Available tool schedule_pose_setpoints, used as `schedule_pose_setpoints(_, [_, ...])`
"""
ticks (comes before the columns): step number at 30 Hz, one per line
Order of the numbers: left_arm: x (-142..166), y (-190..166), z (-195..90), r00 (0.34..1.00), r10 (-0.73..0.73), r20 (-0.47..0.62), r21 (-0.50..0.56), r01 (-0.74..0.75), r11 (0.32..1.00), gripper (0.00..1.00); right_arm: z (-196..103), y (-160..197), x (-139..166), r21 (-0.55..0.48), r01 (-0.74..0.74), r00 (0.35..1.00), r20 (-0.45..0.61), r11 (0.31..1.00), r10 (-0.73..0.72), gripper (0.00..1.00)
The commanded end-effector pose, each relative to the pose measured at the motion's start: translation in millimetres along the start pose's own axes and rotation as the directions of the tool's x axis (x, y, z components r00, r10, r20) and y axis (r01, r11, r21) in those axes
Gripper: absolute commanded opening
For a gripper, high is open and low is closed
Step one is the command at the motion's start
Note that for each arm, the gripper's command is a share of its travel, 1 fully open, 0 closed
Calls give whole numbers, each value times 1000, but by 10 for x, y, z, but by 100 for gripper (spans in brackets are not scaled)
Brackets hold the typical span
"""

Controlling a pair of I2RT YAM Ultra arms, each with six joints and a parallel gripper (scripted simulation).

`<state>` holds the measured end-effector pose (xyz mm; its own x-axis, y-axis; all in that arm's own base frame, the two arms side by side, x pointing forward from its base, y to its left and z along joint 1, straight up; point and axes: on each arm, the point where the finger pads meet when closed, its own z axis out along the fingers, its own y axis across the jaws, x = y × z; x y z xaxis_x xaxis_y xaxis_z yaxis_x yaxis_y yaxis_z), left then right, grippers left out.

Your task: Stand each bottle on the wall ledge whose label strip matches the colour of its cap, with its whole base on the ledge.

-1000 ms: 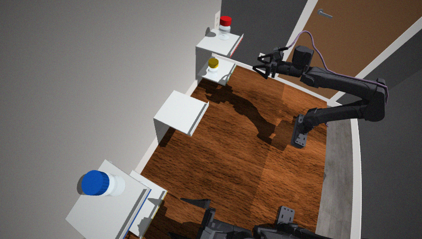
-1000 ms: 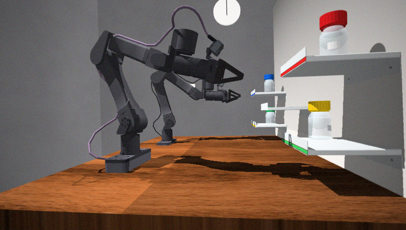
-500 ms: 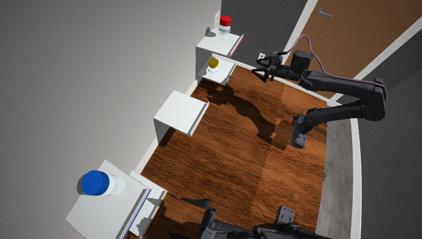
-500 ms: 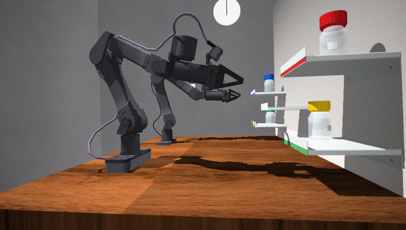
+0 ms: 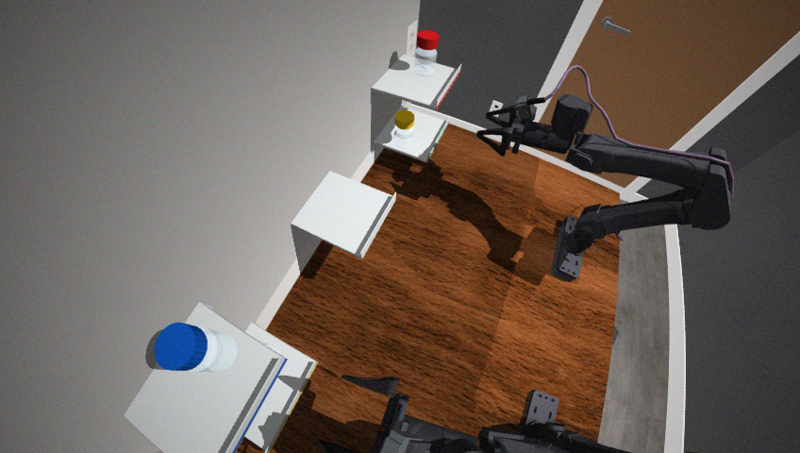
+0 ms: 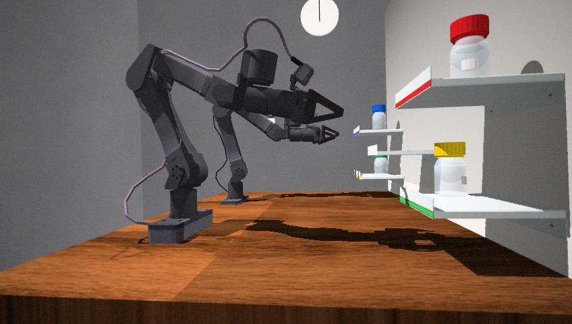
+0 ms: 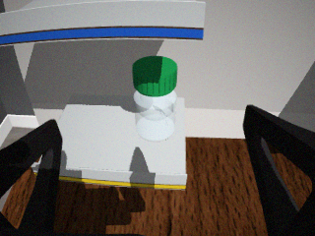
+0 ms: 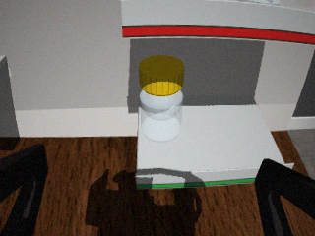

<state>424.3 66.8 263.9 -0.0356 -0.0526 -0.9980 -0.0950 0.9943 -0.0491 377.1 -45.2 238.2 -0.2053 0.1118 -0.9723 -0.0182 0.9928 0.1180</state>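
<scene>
Lining up the swap now: our left gripper point(image 5: 358, 412) point(image 6: 330, 134) point(image 7: 151, 122) and right gripper point(image 5: 483, 125) point(image 6: 342, 112) point(image 8: 156, 166), both wide open and empty, must reach straight in for the green-capped bottle point(image 6: 380, 165) point(image 7: 155, 105) and yellow-capped bottle point(image 5: 403, 129) point(image 6: 450, 172) point(image 8: 161, 105).

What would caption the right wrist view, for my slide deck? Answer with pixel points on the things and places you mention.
Open right gripper point(image 8: 155, 172) faces a yellow-capped bottle point(image 8: 161, 115) standing on the green-striped ledge point(image 8: 221, 147).

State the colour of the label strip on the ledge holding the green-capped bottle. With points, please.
Yellow; the strip point(image 7: 123, 184) shows best in the left wrist view.
</scene>
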Motion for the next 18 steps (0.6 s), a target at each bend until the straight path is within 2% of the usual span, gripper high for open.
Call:
schedule_pose_setpoints(1, [-56, 43, -4, 1000, 0, 16, -9, 0, 1000, 100, 19, -76, -123, -18, 21, 999, 33, 1000, -20, 100])
schedule_pose_setpoints(8, [-56, 43, -4, 1000, 0, 16, -9, 0, 1000, 100, 13, -603, -191, 62, 6, 999, 39, 998, -8, 100])
schedule_pose_setpoints(18, [-56, 43, -4, 1000, 0, 16, -9, 0, 1000, 100, 3, -900, -211, 122, -14, 999, 39, 992, 10, 100])
